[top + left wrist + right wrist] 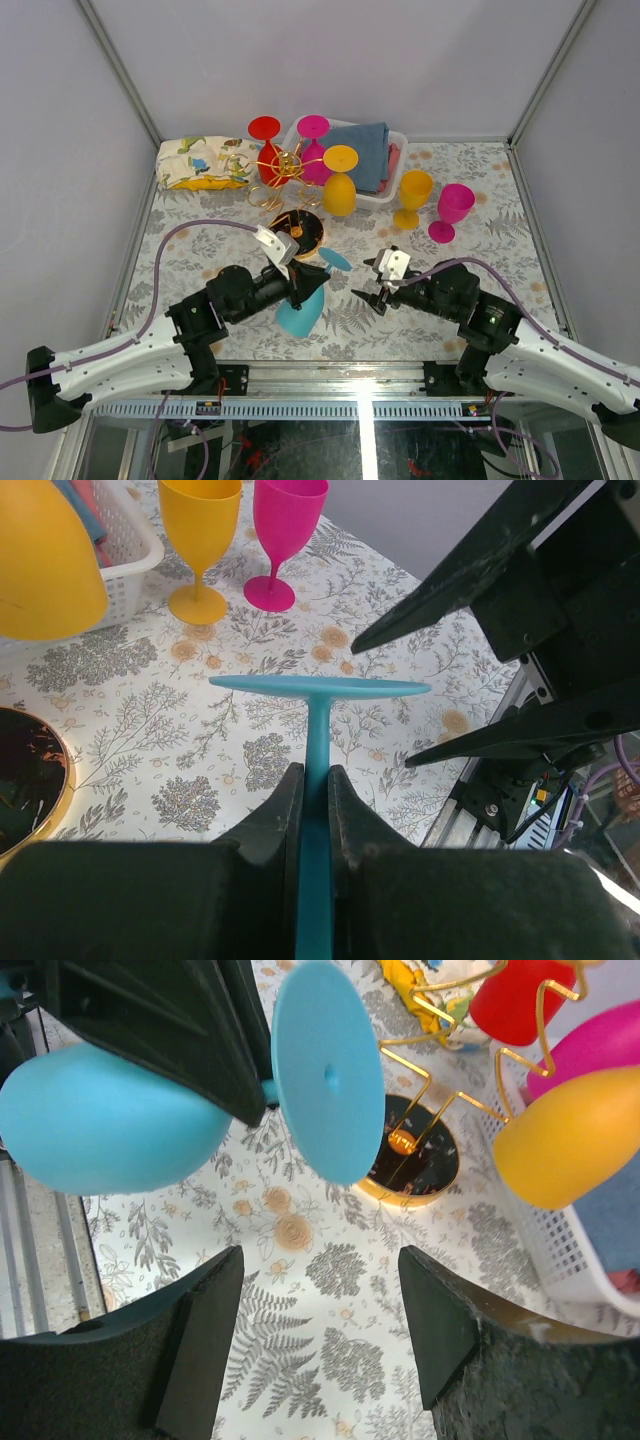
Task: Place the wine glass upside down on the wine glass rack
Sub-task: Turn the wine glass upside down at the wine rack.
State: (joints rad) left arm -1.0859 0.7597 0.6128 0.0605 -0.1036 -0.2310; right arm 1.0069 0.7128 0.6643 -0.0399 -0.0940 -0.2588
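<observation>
My left gripper (pixel 305 284) is shut on the stem of a blue wine glass (pixel 300 314), which lies nearly level above the table. Its bowl points toward the near edge and its round foot (pixel 330 1070) toward the far right. The left wrist view has the stem (pixel 318 735) pinched between my fingers. Just right of the foot, my right gripper (pixel 371 284) stands open and holds nothing. The gold wire wine glass rack (pixel 284 170) rises from its dark round base (pixel 298 232) beyond the blue glass. Red, pink and yellow glasses hang on it upside down.
A white basket (pixel 397 148) with a blue cloth stands behind the rack. An upright yellow glass (pixel 412 195) and an upright pink glass (pixel 451 210) stand at the right. A folded patterned cloth (pixel 205 162) lies at the back left. Grey walls enclose the table.
</observation>
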